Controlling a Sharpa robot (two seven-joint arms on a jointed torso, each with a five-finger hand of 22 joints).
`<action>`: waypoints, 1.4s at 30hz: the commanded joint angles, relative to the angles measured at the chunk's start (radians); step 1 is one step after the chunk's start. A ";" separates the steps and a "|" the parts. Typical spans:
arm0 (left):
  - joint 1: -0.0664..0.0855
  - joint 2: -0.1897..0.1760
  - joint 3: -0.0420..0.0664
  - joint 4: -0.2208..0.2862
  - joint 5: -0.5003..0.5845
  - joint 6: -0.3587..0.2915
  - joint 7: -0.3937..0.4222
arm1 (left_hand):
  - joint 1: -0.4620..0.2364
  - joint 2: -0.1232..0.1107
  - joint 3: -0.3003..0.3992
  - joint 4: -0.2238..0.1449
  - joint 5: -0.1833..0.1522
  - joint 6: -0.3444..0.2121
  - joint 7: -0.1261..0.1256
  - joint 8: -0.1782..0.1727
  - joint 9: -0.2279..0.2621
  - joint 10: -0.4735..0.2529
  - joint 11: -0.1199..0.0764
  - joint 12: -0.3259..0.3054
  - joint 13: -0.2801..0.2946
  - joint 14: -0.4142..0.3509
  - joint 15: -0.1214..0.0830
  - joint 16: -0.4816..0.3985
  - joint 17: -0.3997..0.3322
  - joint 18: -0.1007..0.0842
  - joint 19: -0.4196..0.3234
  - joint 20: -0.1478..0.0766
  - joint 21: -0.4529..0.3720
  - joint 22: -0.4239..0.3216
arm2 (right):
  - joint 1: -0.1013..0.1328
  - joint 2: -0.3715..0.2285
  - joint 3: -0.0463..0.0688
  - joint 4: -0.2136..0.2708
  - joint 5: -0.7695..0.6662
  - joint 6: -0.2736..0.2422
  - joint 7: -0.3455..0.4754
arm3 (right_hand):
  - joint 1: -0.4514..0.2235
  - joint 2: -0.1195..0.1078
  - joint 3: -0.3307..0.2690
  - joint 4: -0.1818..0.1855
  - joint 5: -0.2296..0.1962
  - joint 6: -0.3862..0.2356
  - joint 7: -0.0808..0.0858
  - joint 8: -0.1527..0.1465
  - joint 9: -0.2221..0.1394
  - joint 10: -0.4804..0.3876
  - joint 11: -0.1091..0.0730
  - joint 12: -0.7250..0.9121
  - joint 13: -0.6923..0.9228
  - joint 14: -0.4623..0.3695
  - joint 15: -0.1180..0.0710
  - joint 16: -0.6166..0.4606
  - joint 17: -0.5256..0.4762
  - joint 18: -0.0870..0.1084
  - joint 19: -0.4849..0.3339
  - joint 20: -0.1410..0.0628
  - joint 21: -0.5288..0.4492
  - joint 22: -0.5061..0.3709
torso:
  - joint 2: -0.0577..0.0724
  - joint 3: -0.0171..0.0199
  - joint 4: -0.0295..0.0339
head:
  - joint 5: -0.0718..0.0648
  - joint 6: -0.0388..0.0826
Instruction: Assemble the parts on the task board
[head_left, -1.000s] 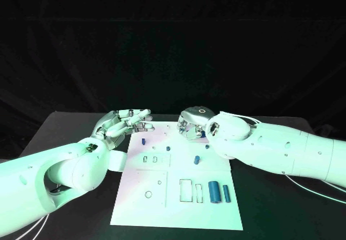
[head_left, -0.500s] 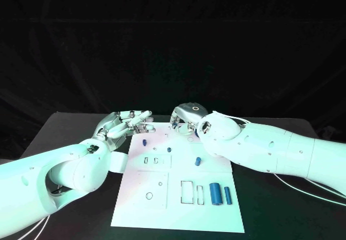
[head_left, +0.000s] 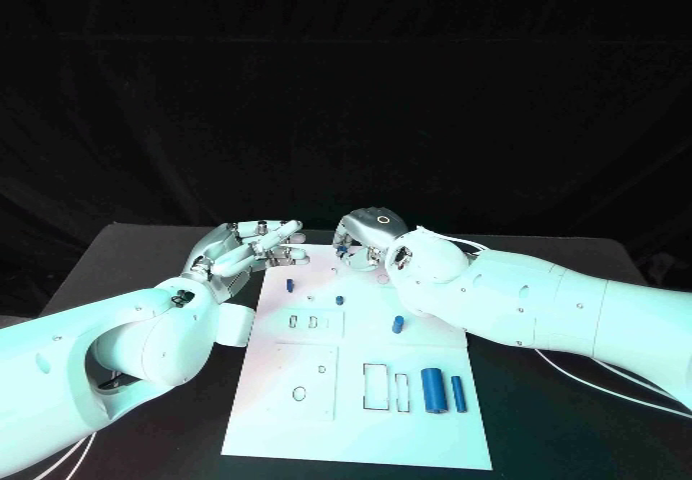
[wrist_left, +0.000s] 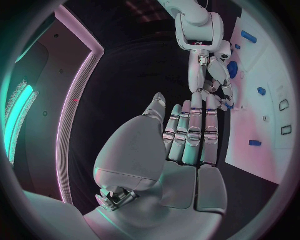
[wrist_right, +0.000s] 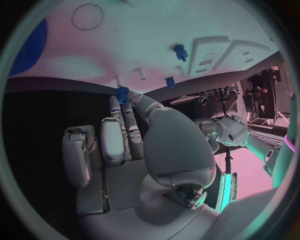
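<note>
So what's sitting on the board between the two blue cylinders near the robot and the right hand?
In the head view, one small blue part lies on the white board between the blue cylinders and the right hand.

- The board (head_left: 361, 400), a white plate, lies in the middle of the black table (head_left: 130, 250).
- The left hand (head_left: 253, 248) is at the board's far left corner, its fingers stretched out toward the right.
- The right hand (head_left: 368, 238) is over the board's far edge, just right of the left hand; its fingers are curled nearly shut.
- Two small blue parts (head_left: 290, 284) stand near the far left of the board, and a third (head_left: 398, 323) stands further right.
- Two long blue cylinders (head_left: 433, 388) lie side by side at the near right.
- Outlined slots (head_left: 375, 384) lie just left of them.
</note>
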 joint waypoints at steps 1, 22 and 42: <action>0.005 0.000 0.001 0.005 -0.006 0.019 0.010 | 0.007 0.005 0.001 -0.004 0.005 0.002 0.003 -0.004 0.000 -0.005 0.001 -0.004 -0.001 0.001 0.008 -0.005 0.000 0.004 0.003 0.000 0.002 -0.001 | -0.002 0.006 0.000 -0.005 -0.016 -0.008 0.010 | 0.005 -0.005 0.006 -0.001 0.006 0.006 0.001 0.003 0.001 0.028 -0.025 0.002 0.002 0.031 -0.006 0.004 0.001 -0.008 0.070 -0.005 0.005 0.208 | 0.006 -0.0015 0.0030 | 0.000 0.000; 0.016 -0.003 0.001 0.013 -0.006 0.024 0.007 | 0.008 0.004 0.001 -0.005 0.005 0.002 0.003 -0.005 0.000 -0.005 0.002 -0.005 -0.001 0.000 0.008 -0.006 0.000 0.004 0.003 0.000 0.002 -0.001 | -0.013 0.026 -0.001 -0.041 -0.047 -0.011 -0.023 | 0.004 -0.006 0.006 -0.001 0.007 0.005 0.001 0.003 0.001 0.027 -0.024 0.001 0.002 0.031 -0.006 0.005 0.001 -0.008 0.070 -0.005 0.005 0.208 | 0.010 -0.0020 0.0039 | -0.001 0.001; 0.018 -0.006 0.001 0.011 -0.006 0.026 0.004 | 0.008 0.004 0.001 -0.005 0.005 0.002 0.003 -0.005 0.000 -0.006 0.002 -0.006 -0.001 0.000 0.009 -0.006 0.000 0.004 0.003 0.000 0.002 -0.001 | -0.013 0.016 -0.001 -0.034 -0.056 0.017 -0.025 | -0.012 -0.023 0.006 0.006 -0.004 -0.003 0.002 -0.004 0.002 0.017 -0.021 -0.004 0.001 0.028 -0.004 0.001 -0.007 -0.007 0.065 -0.003 0.001 0.202 | 0.012 -0.0018 0.0031 | 0.005 -0.003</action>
